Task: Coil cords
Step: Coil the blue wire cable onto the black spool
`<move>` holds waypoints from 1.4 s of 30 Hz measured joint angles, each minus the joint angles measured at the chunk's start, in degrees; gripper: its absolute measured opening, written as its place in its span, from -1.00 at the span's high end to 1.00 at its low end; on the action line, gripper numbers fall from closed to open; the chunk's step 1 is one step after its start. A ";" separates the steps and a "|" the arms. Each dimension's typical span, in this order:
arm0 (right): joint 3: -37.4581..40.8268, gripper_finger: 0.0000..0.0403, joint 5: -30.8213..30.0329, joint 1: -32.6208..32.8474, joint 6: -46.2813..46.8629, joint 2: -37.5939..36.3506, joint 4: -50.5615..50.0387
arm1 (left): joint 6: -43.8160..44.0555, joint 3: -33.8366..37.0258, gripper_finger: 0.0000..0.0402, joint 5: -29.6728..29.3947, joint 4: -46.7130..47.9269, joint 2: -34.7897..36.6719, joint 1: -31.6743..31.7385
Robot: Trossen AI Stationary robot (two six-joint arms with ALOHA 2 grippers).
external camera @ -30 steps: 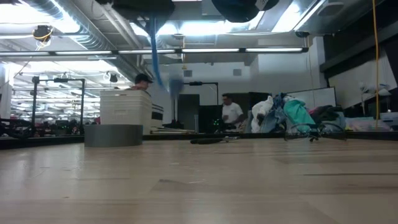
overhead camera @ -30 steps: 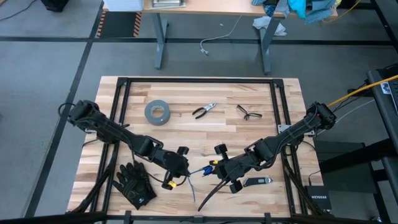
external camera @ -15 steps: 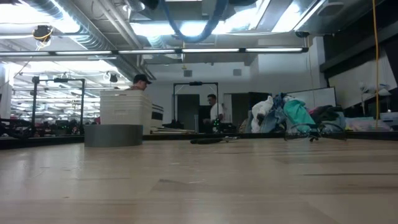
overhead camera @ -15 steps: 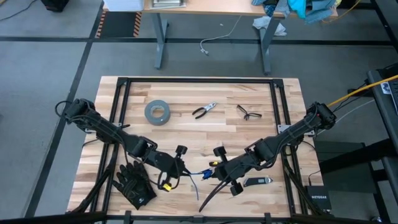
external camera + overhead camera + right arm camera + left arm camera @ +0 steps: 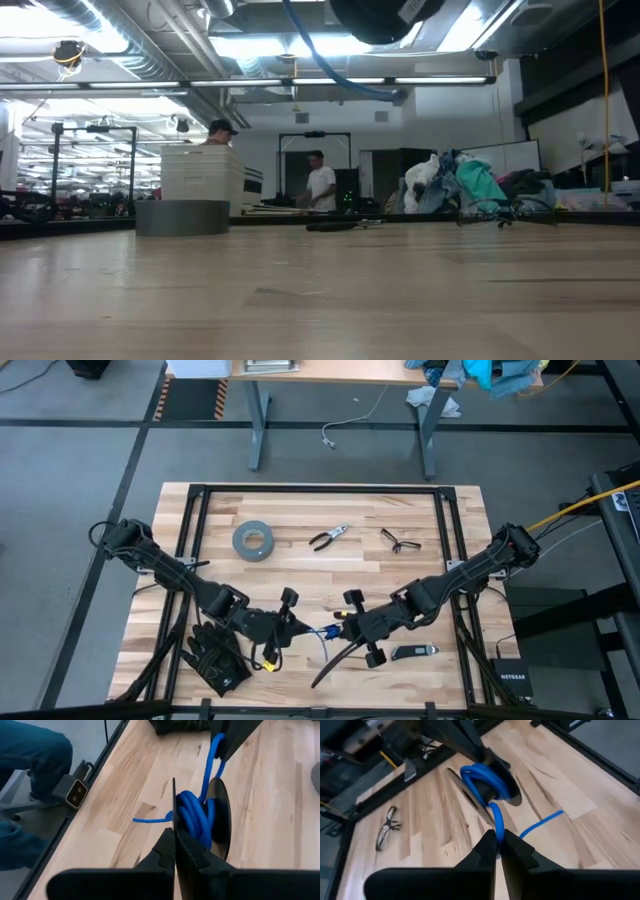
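Both arms crowd the table's (image 5: 300, 575) near middle: the left gripper (image 5: 290, 628) and right gripper (image 5: 340, 628) nearly meet, the blue cord (image 5: 322, 634) strung between them, barring passage there. At 7 o'clock, black gloves (image 5: 215, 657) block the corner. The grey tape roll (image 5: 252, 540) sits at 11, pliers (image 5: 328, 537) at 12, small open pliers at 1. Bare wood lies open between these.
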State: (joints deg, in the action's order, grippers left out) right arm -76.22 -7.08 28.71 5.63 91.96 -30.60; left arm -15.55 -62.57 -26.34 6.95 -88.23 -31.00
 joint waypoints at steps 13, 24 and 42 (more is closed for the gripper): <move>2.95 1.00 9.61 -1.84 -0.27 0.04 8.32 | -10.17 0.02 0.81 -0.40 -3.95 -0.10 -0.88; 2.95 1.00 12.19 -1.73 -1.05 0.18 11.09 | -19.66 0.02 0.71 -0.49 -10.79 -2.69 -2.02; 2.95 1.00 21.66 -2.89 -1.40 3.69 15.93 | -19.01 0.02 0.78 -2.81 -10.67 -2.60 -1.28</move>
State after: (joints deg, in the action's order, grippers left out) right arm -73.28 14.58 25.82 4.23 95.66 -14.66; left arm -34.56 -62.54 -29.15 -3.72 -90.83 -32.28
